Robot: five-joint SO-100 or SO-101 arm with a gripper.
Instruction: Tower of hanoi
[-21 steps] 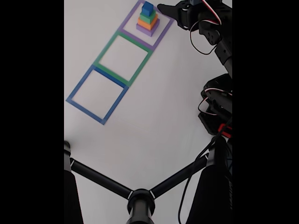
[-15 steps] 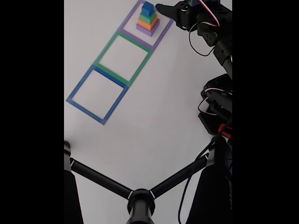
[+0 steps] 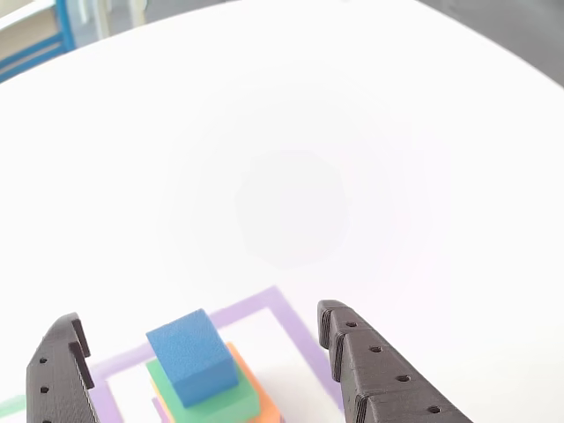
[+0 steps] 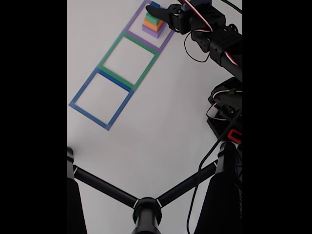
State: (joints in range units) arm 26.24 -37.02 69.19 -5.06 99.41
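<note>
We see the gripper [image 3: 203,361] spread wide in the other view, one black finger [image 3: 60,374] at the left edge, the other [image 3: 374,374] right of centre, nothing pinched between them. The blue cube [image 3: 194,357] sits in the gap, clear of both fingers, closer to the left one. It tops the tower of hanoi: green block [image 3: 207,401] under it, orange block [image 3: 256,388] below that, showing at the right side. Bottom of the stack is cut off by the frame edge.

In the fixed view the gripper [image 4: 163,12] is at the far end of the table, right at the stack's top; its tip covers part of the blue cube [image 4: 154,5]. Purple block [image 4: 154,32] is the base, inside the purple square outline [image 4: 165,39]. Nearer and to the left we see the green square outline [image 4: 111,52], then the blue square outline [image 4: 83,87]. White table [image 4: 165,112]; a black tripod [image 4: 146,207] is at the near edge.
</note>
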